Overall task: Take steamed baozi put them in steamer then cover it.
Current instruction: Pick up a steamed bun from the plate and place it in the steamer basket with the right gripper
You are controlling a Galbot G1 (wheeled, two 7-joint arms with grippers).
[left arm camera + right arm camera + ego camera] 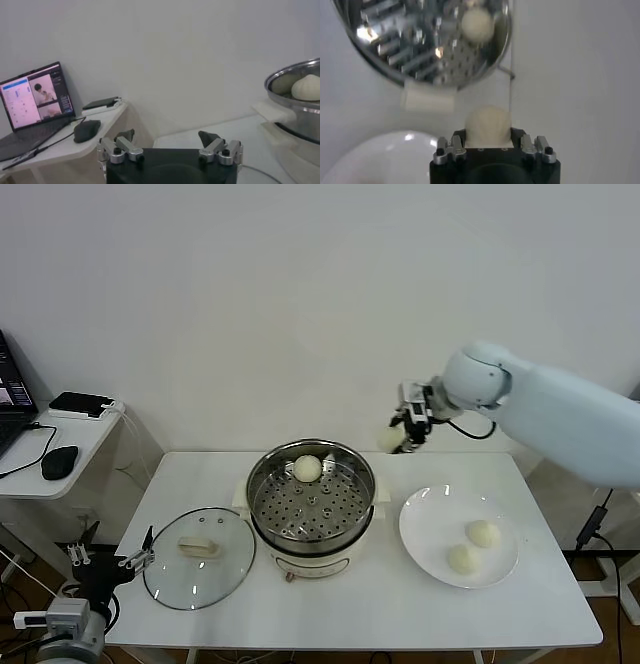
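My right gripper (403, 434) is raised above the table's far edge, just right of the steamer (311, 514), and is shut on a steamed baozi (389, 440). The right wrist view shows that baozi (488, 122) squeezed between both fingers. One baozi (307, 469) lies inside the steamer at its far side. Two others (484, 533) (464, 559) rest on the white plate (430, 514). The glass cover (200, 556) lies flat on the table left of the steamer. My left gripper (110, 562) hangs open and empty off the table's front left corner.
A side table at the left carries a laptop (35, 100), a black mouse (60, 461) and a small black box (82, 404). The steamer's rim (295, 75) stands to one side of the left gripper (166, 136).
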